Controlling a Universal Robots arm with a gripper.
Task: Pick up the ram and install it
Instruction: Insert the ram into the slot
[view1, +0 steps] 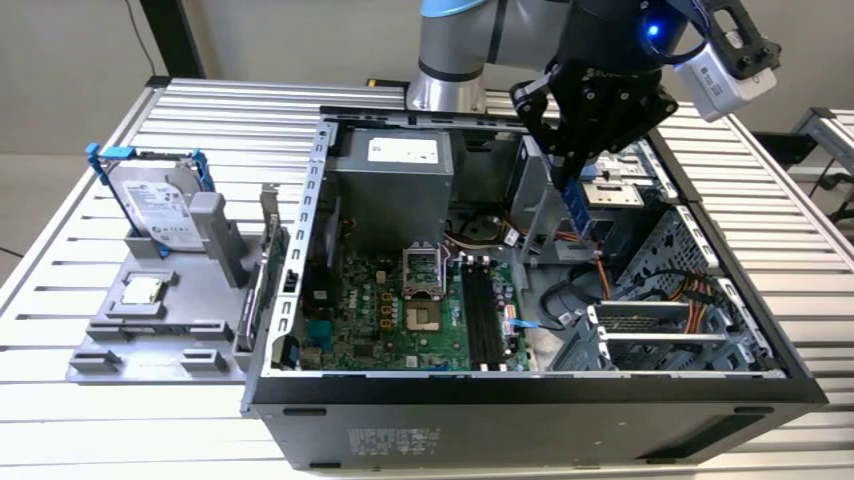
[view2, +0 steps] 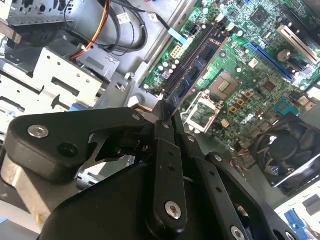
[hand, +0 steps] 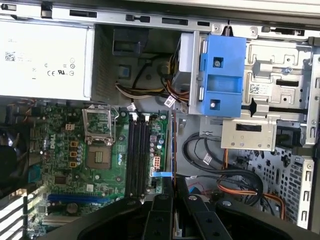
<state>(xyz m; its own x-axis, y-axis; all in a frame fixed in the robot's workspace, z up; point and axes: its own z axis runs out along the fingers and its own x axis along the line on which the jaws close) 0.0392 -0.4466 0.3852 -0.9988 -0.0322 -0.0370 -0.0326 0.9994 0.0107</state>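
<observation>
1. While the arm hangs over the open case (view1: 534, 400), the gripper (view1: 577, 172) has its fingers pinched on the ram (view1: 575, 205). It grips the top end, so the stick points straight down.
2. The ram's in the air above the case's middle, to the exterior view's right of the black slots (view1: 487, 315) and apart from them.
3. Wrist views now! In the first wrist view, the gripper (hand: 173, 195) shows the ram (hand: 173, 150) edge-on as a thin line, with the slots (hand: 137, 155) off to one side. In the second wrist view, the ram (view2: 195, 70) runs out from the gripper (view2: 166, 107) over the board (view2: 250, 80).
4. On to the writing. A white printed label (view1: 403, 150) sits on the power supply (view1: 400, 190), and the first wrist view shows rows of marks on it (hand: 45, 60). A printed sticker covers the hard drive (view1: 158, 205).
5. Inside the case lies the green board (view1: 387, 310) with its socket (view1: 424, 318), and the power supply sits at the back. There's also a metal drive cage (view1: 694, 270), a blue bracket (hand: 220, 75), and orange and black cables (hand: 240, 185).
6. Out on the table (view1: 80, 420), to the exterior view's left of the case, sits a grey holder (view1: 160, 345). The hard drive stands upright in it in a blue frame, and a square silver chip (view1: 140, 290) lies flat in a recess in front.
</observation>
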